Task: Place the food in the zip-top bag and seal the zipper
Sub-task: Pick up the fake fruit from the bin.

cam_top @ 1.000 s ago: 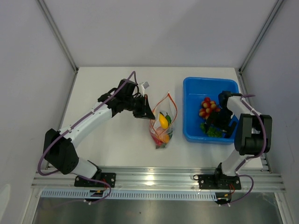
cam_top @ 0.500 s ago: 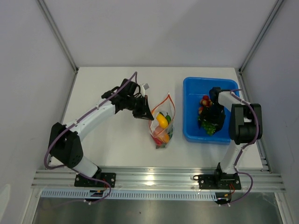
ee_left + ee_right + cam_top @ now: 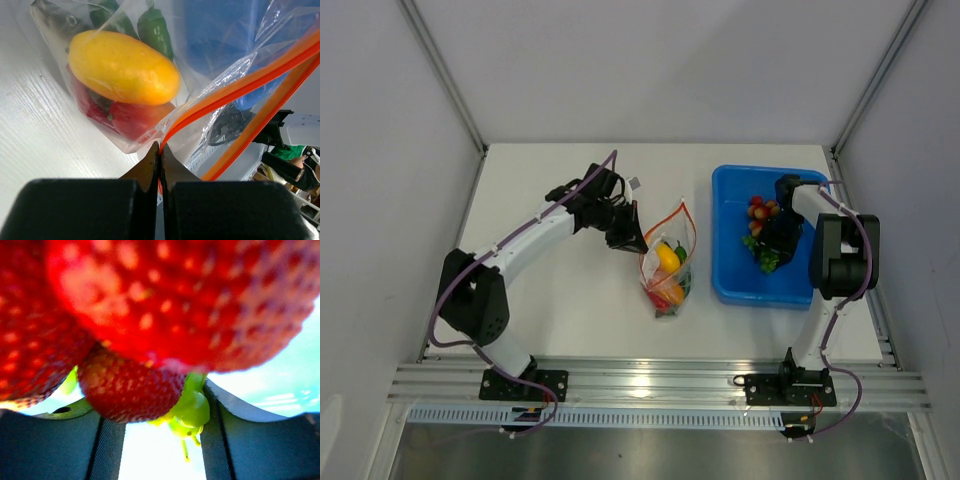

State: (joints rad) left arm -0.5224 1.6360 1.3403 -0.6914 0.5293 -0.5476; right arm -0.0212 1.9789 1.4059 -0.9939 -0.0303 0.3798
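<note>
Right gripper (image 3: 155, 427), lower centre, jaws partly closed round strawberries (image 3: 175, 300), grip unclear: seat the cluster squarely before you lift clear of blue tub (image 3: 730, 232).

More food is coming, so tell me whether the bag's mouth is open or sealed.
Open: on the zip-top bag the two zipper strips run apart; the left gripper pinches only one.

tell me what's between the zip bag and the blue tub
Only bare table separates the zip-top bag from the blue tub, per the top view.
</note>
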